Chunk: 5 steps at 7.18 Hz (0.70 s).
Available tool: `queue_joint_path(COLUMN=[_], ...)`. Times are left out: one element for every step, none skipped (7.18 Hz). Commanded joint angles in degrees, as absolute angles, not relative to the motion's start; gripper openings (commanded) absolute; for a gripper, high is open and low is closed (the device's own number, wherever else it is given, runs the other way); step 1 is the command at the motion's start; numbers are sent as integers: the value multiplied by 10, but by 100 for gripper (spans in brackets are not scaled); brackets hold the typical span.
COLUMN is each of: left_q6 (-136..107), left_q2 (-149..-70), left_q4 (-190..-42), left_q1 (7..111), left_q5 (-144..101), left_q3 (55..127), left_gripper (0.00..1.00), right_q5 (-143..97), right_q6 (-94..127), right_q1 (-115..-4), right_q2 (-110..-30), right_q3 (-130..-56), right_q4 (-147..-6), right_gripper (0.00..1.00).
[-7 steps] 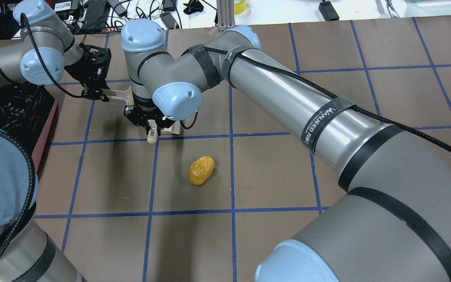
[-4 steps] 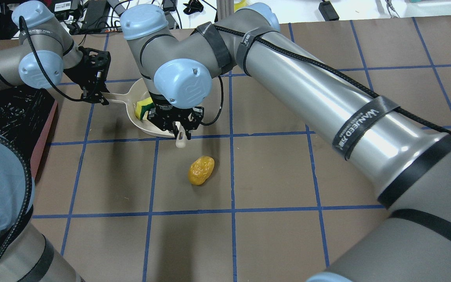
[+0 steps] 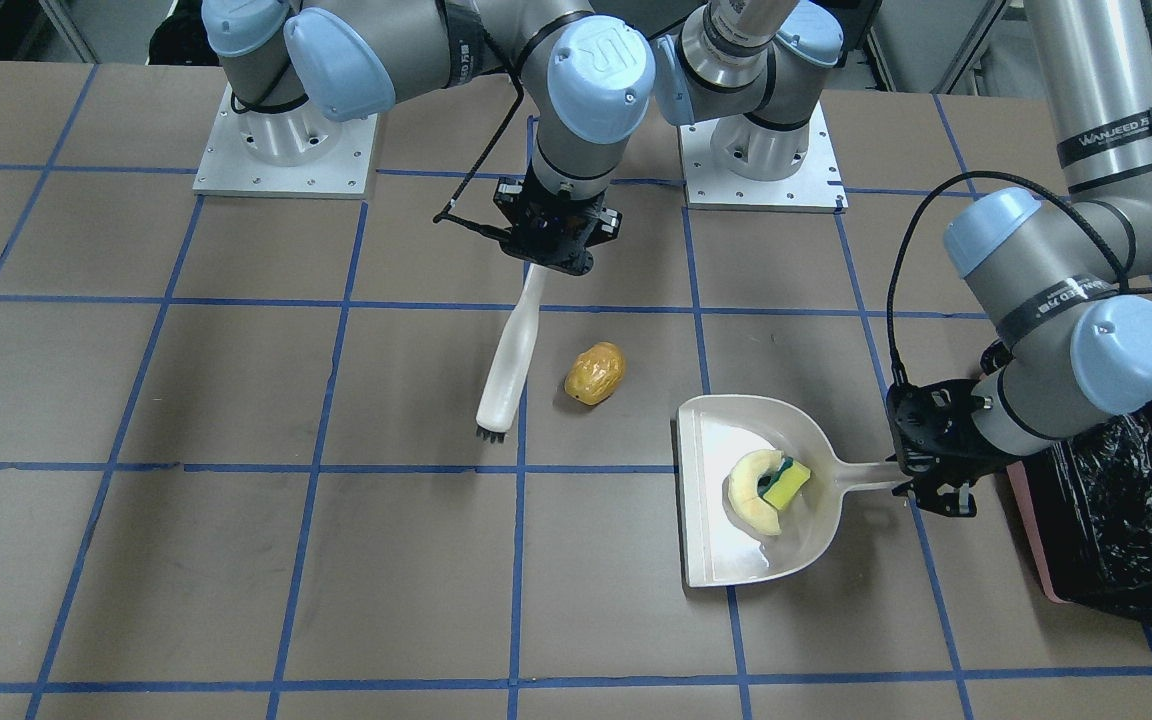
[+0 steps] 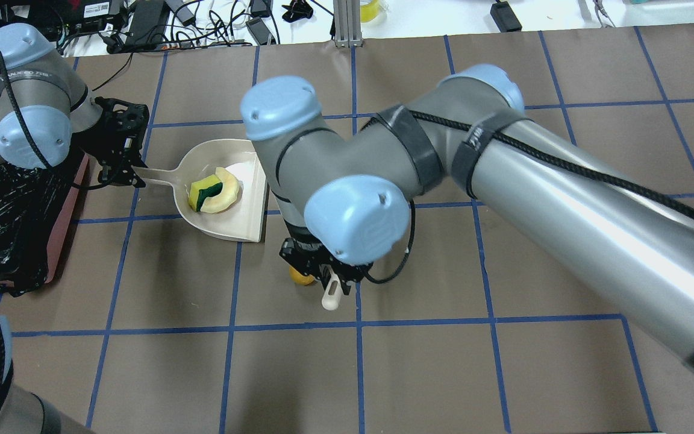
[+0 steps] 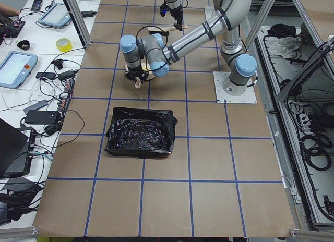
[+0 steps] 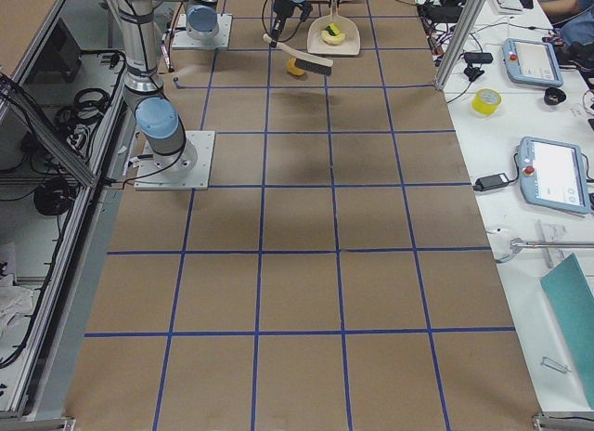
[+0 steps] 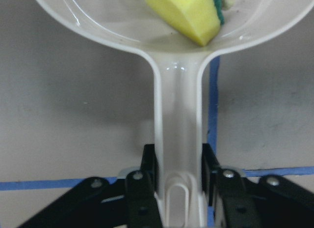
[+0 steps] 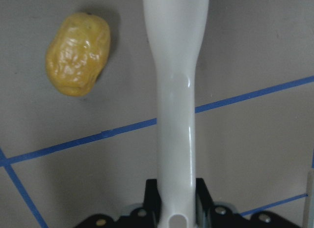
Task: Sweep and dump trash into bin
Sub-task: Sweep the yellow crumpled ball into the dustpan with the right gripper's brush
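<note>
From the front, the right jaws are clamped on the brush (image 3: 511,350) handle. The shaft runs out ahead of them, and the potato (image 3: 595,373) lies just beside it on the dustpan side, not touching. The left jaws are closed on the handle of the dustpan (image 3: 726,560). The rind (image 3: 748,497) and sponge (image 3: 787,483) lie in the pan ahead of them, and the bin (image 3: 1116,520) is right behind them. The bristles sit beyond the potato, so a sideways push would likely strike with the smooth shaft and send the round potato rolling off line. The potato also lines up with one corner of the pan's mouth and could slip past it.

From overhead, the right wrist hides the potato except for a sliver under the jaws. Half a second earlier those jaws were at the pan's mouth and the potato lay in the open. Now they have swung back over it, and the left jaws have drawn the pan slightly toward the bin.

From the left end, the bin stands open on the bench (image 5: 209,200). Tipping the pan short of it would spill the rind and sponge.

From the right end, everything is too small to add anything.

The left wrist view shows both jaws pressed against the pan handle, with the sponge ahead of them.

The right wrist view shows the jaws tight on the brush, with the potato ahead and off to one side.
</note>
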State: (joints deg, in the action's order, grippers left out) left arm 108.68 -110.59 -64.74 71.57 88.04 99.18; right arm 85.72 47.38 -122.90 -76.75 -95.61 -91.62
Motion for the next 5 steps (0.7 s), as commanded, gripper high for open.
queue_joint_path(left_q6=[1088,1085,1085,1085,1083], left_q2=[-1032,-1002,-985,-977,-976], left_q4=[-647,-647,-637,-614,-609], left_q1=[712,713,706,706,707], left_q5=[892,891,890,891,891], left_q3=[1071,1108,1147,1168,1172], left_gripper=[0,0,0,0,0], right_q5=[825,825,825,821,817], right_q6=[538,587,625,653,680], right_q1=[-1253,-1278,-1306,-1323,-1333], right_q2=[-806,-796,-790,-781,-766], right_q3=[-1067,-1070,-1070,-1071,-1071], right_q4=[-996,-1001,-1002,-1007,-1019], right_gripper=[0,0,0,0,0])
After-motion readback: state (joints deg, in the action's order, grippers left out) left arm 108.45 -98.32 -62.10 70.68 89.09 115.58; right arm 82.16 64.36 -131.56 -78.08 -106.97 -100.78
